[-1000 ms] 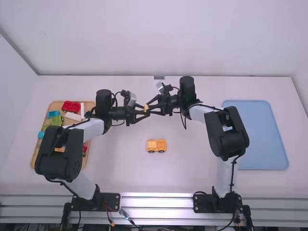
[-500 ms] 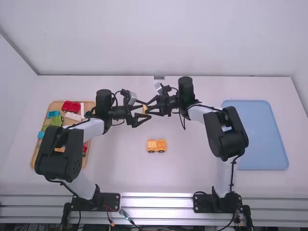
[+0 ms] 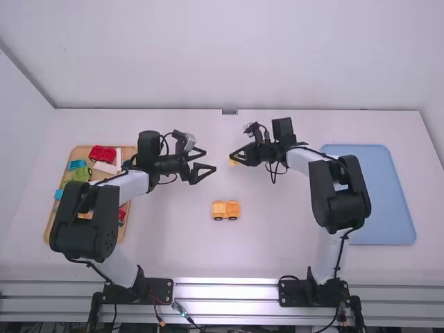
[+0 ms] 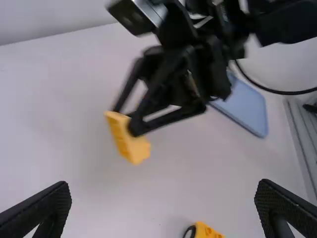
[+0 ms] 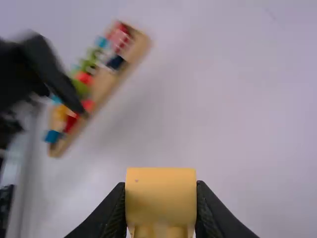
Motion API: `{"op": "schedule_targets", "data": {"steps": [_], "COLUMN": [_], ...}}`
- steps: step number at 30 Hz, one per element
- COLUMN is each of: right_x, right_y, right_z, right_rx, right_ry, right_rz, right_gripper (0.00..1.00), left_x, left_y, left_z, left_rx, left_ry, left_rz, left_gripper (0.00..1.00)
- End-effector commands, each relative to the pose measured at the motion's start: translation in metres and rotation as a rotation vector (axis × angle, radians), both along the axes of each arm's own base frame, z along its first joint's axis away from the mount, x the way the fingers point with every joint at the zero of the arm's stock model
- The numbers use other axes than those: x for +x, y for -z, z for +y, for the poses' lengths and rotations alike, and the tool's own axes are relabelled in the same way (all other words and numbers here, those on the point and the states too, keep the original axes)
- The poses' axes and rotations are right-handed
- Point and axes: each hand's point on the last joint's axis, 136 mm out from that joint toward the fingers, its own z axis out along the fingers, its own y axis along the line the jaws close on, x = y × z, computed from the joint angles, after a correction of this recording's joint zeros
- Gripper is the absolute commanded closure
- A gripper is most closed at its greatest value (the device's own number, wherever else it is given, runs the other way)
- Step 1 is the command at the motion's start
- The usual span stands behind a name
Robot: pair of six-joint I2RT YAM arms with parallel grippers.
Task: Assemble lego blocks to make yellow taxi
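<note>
My right gripper (image 3: pixel 234 157) is shut on a yellow block (image 3: pixel 232 162), held above the table right of the middle. In the right wrist view the yellow block (image 5: pixel 161 198) sits between the fingertips of the right gripper (image 5: pixel 161 208); the left wrist view shows this yellow block (image 4: pixel 128 139) too. Left of it, my left gripper (image 3: pixel 207 161) stands wide open and holds nothing; in its wrist view the left gripper (image 4: pixel 163 198) has its fingers far apart. The yellow wheeled base (image 3: pixel 226 210) stands on the table nearer the arm bases.
At the far left a wooden tray (image 3: pixel 50 225) holds several red, green, blue and white blocks, partly under the left arm. A blue tray (image 3: pixel 378 194) lies on the right, partly behind the right arm.
The left gripper has opened and let go of the yellow block. The right gripper has drawn back to the right and slightly nearer the bases, carrying the block. The wheeled base has not moved.
</note>
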Motion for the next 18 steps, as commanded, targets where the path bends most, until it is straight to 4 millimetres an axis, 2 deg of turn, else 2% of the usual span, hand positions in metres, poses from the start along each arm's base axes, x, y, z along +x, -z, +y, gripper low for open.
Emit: {"op": "schedule_targets", "data": {"steps": [1,4,6,8,11,14,17,18], "right_x": [0.017,-0.001,-0.013,-0.039,-0.059,-0.069,-0.087,-0.09], "right_y": [-0.014,0.003,0.01,0.026,0.042,0.054,0.063,0.064], "right_z": [-0.021,-0.056,-0.066,-0.069,-0.067,-0.07,-0.079,-0.08], "right_rx": [-0.33,-0.62,-0.701,-0.771,-0.785,-0.751,-0.675,-0.671], "right_ry": [0.117,0.302,0.356,0.39,0.41,0.585,0.928,0.959], "right_rz": [-0.18,-0.053,0.006,0.133,0.228,0.381,0.675,0.703], "right_gripper": [0.99,1.0,1.0,1.0,1.0,1.0,1.0,1.0], "left_x": [0.013,0.02,0.022,0.023,0.023,0.024,0.024,0.024], "left_y": [0.005,0.009,0.01,0.011,0.01,0.009,0.009,0.009], "left_z": [0.01,0.016,0.016,0.018,0.017,0.017,0.018,0.018], "left_rx": [0.042,0.07,0.077,0.081,0.081,0.08,0.08,0.08], "left_ry": [-0.074,-0.124,-0.132,-0.141,-0.141,-0.141,-0.142,-0.144], "left_rz": [-0.008,-0.007,-0.008,-0.009,-0.016,-0.02,-0.018,-0.017], "left_gripper": [0.01,0.01,0.01,0.01,0.01,0.01,0.01,0.01]}}
